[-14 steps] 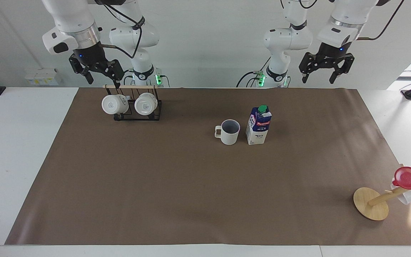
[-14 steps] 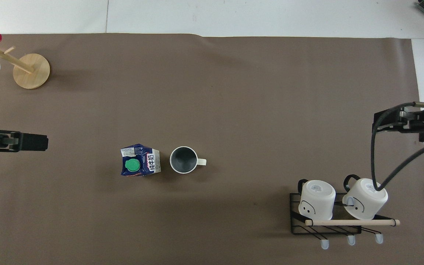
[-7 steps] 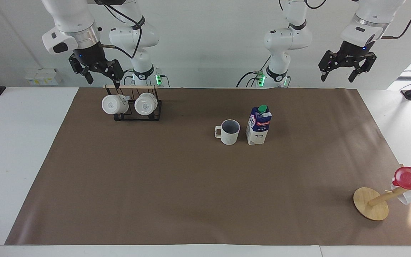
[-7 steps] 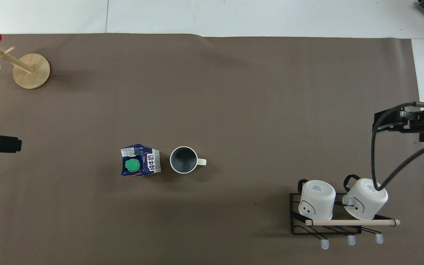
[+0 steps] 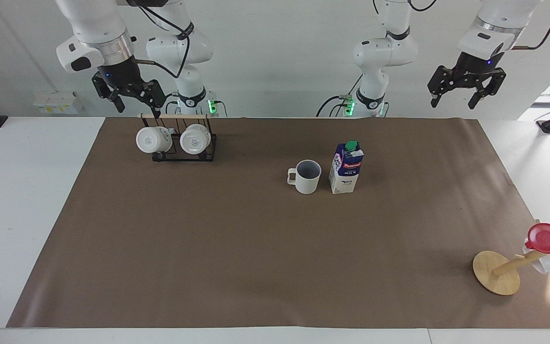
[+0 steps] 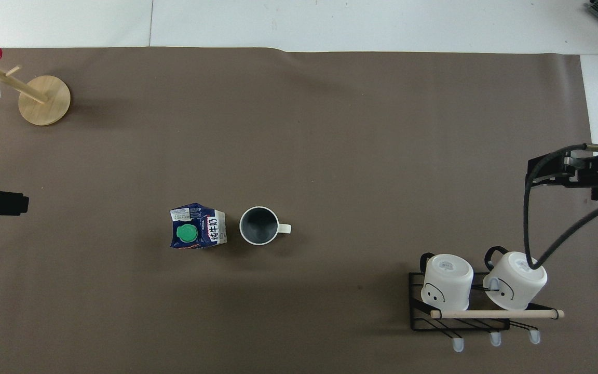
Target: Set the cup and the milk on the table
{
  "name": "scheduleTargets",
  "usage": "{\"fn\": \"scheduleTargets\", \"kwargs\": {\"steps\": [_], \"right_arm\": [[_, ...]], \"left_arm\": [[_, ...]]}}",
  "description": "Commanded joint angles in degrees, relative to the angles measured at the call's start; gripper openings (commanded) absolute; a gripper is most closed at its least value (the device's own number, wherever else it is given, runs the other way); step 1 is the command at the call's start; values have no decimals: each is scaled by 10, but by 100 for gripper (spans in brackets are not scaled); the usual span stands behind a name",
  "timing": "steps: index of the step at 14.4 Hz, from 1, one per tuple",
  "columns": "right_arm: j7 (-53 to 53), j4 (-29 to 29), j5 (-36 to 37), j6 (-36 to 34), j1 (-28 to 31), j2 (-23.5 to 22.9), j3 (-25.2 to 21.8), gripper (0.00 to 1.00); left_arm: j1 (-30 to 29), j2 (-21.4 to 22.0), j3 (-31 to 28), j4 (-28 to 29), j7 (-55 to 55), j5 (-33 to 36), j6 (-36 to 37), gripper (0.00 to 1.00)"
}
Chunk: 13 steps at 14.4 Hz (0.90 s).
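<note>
Cup (image 5: 308,176) and milk (image 5: 346,168) stood upright, just beside each other, mid-tabletop (image 5: 26,200). You had both claws raised apart from them: left claw (image 5: 466,90) nearer the milk, open and empty; right claw (image 5: 132,94) over the mug rack (image 5: 183,143), open and empty.

A white table (image 5: 26,191) is seen, and most of its surface is covered by a wide brown sheet (image 5: 237,248). The milk (image 5: 346,167), taken as the landmark, is stood upright on the sheet near the middle. The cup (image 5: 306,176) is set just beside the milk, toward the right arm's end, upright and not touching it. A black wire rack (image 5: 179,143) carrying two white mugs is placed well apart from the milk, nearer to the robots and toward the right arm's end. A wooden stand (image 5: 497,272) is found farther from the robots than the milk, toward the left arm's end.
</note>
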<state>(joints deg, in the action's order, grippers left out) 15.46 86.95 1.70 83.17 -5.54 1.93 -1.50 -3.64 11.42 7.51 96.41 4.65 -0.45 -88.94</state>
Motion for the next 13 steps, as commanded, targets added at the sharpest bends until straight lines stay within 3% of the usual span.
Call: {"fn": "scheduleTargets", "kwargs": {"steps": [1, 13], "right_arm": [[-16, 14, -6, 3, 9, 14, 2, 100], [-17, 14, -6, 6, 13, 14, 3, 100]], "left_arm": [[-2, -7, 4, -16, 8, 1, 22, 100], [-1, -3, 8, -10, 3, -21, 48, 100]]}}
